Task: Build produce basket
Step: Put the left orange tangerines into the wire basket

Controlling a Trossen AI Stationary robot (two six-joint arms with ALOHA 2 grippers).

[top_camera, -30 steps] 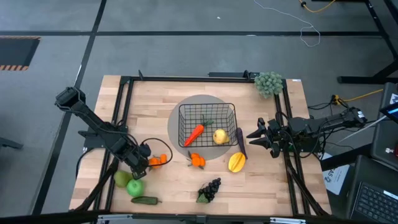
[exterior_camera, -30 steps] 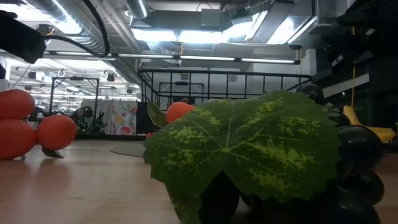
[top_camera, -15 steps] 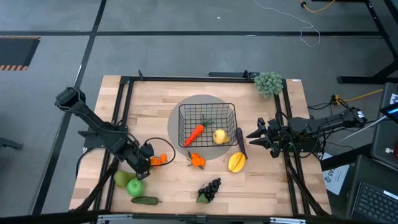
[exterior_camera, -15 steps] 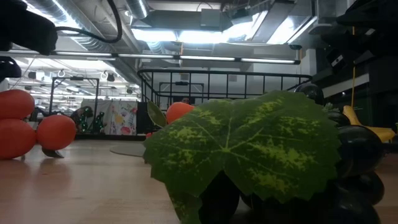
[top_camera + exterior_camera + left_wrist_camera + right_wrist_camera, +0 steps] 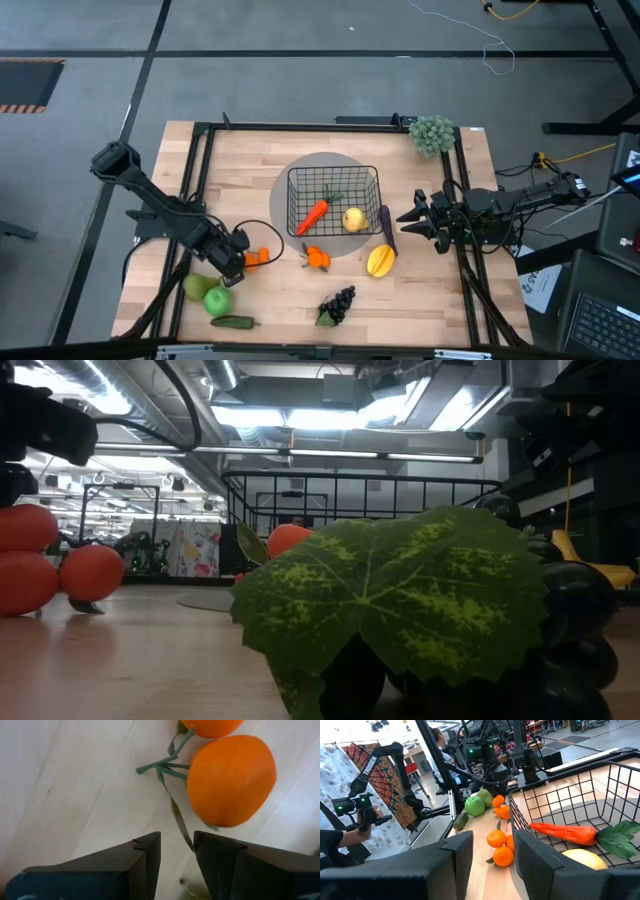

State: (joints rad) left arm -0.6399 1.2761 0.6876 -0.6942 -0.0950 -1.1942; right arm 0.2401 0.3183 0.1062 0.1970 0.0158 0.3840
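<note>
Closest in the low view, a flat green leaf (image 5: pixel 400 610) with yellow patches is seen in front of shiny, round dark grapes (image 5: pixel 575 600). The surface (image 5: pixel 280 300) is made of pale wooden strips.

The left pincer (image 5: pixel 236 263) is held low over the surface beside a bunch of smooth, round oranges (image 5: pixel 256 257). Its fingers (image 5: pixel 145 855) are parted by a thin gap, with nothing held between them. A thin green stem (image 5: pixel 162 767) is joined to the oranges.

A second bunch of oranges (image 5: pixel 317 257) is seen just in front of the basket (image 5: pixel 333 200), which is made of thin black wire. A long carrot (image 5: pixel 314 214) and a round yellow fruit (image 5: pixel 353 219) lie inside it.

The right pincer (image 5: pixel 412 217) is kept at the right side, released and empty. The word "TROSSEN" is printed on an arm (image 5: pixel 375 757) far off.
</note>
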